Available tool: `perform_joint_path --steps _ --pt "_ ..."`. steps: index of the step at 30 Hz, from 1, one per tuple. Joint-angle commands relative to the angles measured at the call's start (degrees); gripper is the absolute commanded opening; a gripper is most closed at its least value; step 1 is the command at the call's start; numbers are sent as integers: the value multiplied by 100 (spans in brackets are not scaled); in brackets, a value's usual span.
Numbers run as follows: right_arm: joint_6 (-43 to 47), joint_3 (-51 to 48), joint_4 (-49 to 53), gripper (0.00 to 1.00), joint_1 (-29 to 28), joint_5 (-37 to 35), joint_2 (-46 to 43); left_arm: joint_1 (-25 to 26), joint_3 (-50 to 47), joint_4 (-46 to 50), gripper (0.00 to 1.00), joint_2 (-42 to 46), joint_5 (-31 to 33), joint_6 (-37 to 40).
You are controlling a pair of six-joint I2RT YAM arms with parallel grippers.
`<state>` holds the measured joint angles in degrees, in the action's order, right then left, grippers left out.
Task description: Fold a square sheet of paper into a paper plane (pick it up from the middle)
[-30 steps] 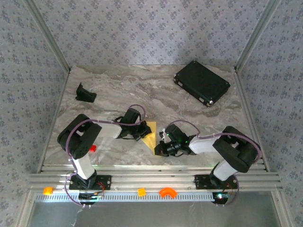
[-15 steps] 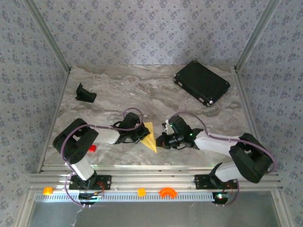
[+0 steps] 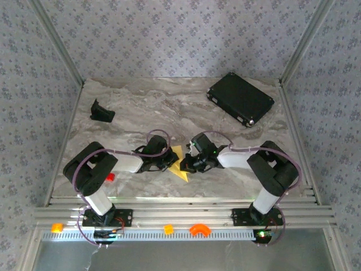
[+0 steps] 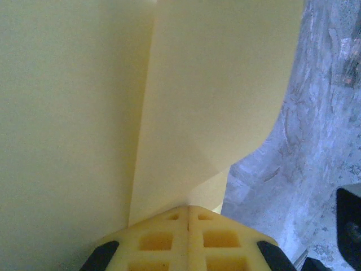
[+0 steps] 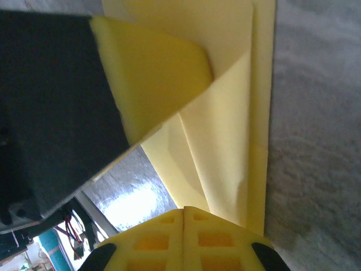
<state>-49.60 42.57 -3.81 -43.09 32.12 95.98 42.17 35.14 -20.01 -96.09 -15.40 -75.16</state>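
The marble table (image 3: 135, 107) carries a black case (image 3: 241, 99) at its far right, well apart from the work. The 2 arms meet at the near middle, where the sheet of paper (image 3: 180, 170) lies as a partly folded yellow wedge with its point toward the near edge. The left gripper (image 3: 169, 161) touches it from the left, the right gripper (image 3: 186, 164) from the right. Both sets of jaws are together. The paper runs right up to each tip, but I cannot tell whether a layer is pinched or only pressed down.

The step in hand looks like setting a fold. To do it well, 1 closed tip should pin the layers flat while the other slides along the crease, low and slow, so that the raised flap does not spring back or skew.

The overhead view gives the wedge's outline and both arms at once, plus a small red block (image 3: 110, 176) by the left arm. The left wrist view adds a straight crease leading to its fingertips (image 4: 158, 240). The right wrist view adds a curled flap lifting beside the dark body of the other arm.
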Motion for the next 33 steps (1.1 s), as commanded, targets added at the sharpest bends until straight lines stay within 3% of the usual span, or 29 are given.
perform_joint_path --steps 1,12,18,23,33 --pt "128 157 -85 0 54 -105 226 62 -198 575 0 -156 208 -43" --pt "6 -937 -395 0 -118 -381 394 -244 10 897 3 199 82 548" --pt "3 -1146 -529 0 -91 -210 317 -535 407 1587 10 683 -303 1486" --pt "23 -1068 -462 0 -52 -191 360 -475 211 1306 8 919 -765 1517" --pt "17 -1063 -423 0 -48 -202 369 -270 516 1201 4 173 -958 1668"
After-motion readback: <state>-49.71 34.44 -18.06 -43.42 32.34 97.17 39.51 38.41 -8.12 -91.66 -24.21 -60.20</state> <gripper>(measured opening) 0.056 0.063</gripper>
